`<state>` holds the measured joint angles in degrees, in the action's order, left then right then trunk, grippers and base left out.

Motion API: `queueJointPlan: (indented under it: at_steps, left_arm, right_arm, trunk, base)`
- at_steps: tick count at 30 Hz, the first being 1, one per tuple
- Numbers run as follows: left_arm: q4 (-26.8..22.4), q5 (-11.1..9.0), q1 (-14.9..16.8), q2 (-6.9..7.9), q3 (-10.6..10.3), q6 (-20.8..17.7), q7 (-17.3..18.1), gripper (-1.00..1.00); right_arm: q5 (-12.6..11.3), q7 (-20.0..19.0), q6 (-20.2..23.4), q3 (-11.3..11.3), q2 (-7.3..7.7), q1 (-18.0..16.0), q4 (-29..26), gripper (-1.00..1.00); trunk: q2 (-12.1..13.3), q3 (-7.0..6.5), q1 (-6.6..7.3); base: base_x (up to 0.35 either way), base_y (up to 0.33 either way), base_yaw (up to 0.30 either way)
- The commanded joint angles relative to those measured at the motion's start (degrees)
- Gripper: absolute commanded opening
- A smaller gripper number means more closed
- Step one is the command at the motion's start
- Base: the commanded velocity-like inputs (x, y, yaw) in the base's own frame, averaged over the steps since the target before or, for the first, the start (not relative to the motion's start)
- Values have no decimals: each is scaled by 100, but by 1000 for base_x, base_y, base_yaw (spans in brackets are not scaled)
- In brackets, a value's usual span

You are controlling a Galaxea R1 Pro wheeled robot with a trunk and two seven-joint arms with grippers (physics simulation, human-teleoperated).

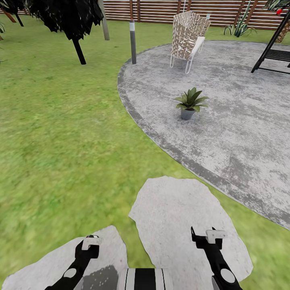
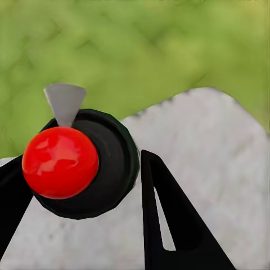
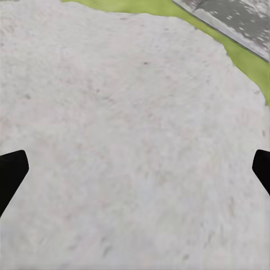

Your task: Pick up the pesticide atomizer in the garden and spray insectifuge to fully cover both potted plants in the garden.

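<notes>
atomizer [image 2: 84, 169] sits clamped in my left gripper [image 2: 79, 185], held low over a stepping stone [image 1: 183, 225], i judge so it's ready to spray once i reach the plant [image 1: 190, 100], which stands on the patio [image 1: 241, 133] well beyond that stone. my right gripper [image 3: 135, 169] hangs spread wide and empty over another stone. the left wrist view shows the atomizer's red cap end-on; the head view gives me the plant and patio.

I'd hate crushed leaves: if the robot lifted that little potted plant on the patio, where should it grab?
Probably the round grey pot, pinched across its wall from the side, coming in low: the leaves spread wider than the pot, blocking a grip from above.
</notes>
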<state>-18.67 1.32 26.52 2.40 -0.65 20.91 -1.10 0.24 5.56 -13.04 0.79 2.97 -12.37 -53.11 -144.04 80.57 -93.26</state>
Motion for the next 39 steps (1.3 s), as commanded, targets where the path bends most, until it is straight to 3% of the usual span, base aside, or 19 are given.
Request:
queueJointPlan:
  at_steps: [1, 3, 32, 36, 39]
  left_arm:
    - [4, 17, 2, -1, -5, 18, -14, -100]
    - [4, 17, 2, -1, -5, 18, -8, -100]
    - [53, 22, 15, 8, 2, -99, 29, -100]
    - [47, 13, 25, 18, 8, -342, 30, -100]
    - [-9, 12, 28, 20, 11, -1103, 64, -100]
  right_arm:
    - [3, 24, -15, 9, 2, -2, 3, 100]
    - [3, 24, -15, 9, 2, -1, 3, 100]
    - [7, 21, -15, 9, 2, 5, 9, 100]
    - [8, 18, -15, 9, 2, 0, 73, 100]
    - [4, 16, -15, 9, 2, -2, 115, 100]
  trunk:
    - [-1, 3, 1]
    - [-1, 3, 1]
    - [38, -639, 76]
    - [43, -728, 86]
    - [47, -794, 94]
  base:
    - [0, 0, 0]
    - [0, 0, 0]
    - [0, 0, 0]
    - [0, 0, 0]
    - [0, 0, 0]
